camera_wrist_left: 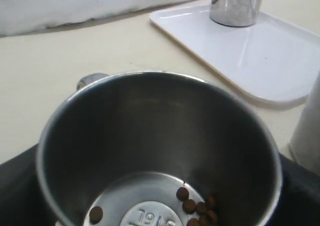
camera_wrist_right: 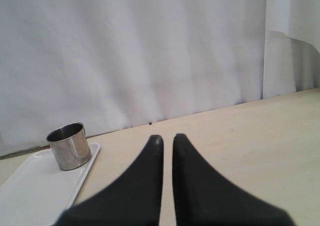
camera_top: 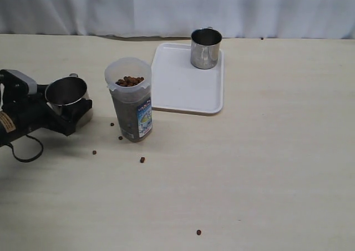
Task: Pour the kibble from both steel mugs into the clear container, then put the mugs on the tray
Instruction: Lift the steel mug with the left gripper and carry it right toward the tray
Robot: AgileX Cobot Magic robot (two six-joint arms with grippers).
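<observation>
A single small, round, dark-brown pellet (camera_top: 198, 232) lies closest, alone on the smooth pale beige counter (camera_top: 266, 167). A few more loose pellets (camera_top: 142, 159) are scattered near the foot of the clear container (camera_top: 131, 101). This tall, slightly tapered cylinder of cloudy plastic stands upright with a blue-and-white label low on its side. Kibble (camera_top: 130, 81) fills it almost to the rim.

At the left edge, a short way left of the container, the matte black left arm (camera_top: 22, 109) reaches in. The left jaws are closed around the body of a shiny steel mug (camera_top: 66, 91). The wrist view looks straight down into this held mug (camera_wrist_left: 160, 151), where a handful of pellets (camera_wrist_left: 197, 206) sits on the stamped steel bottom.

Behind and just right of the container lies the flat white tray (camera_top: 177, 90), glossy, with rounded corners and a low rim. The second mug (camera_top: 206, 48) stands upright on its far right corner.

The right jaws, two black tapered prongs, are almost together with only a thin slit between them, and grip nothing
</observation>
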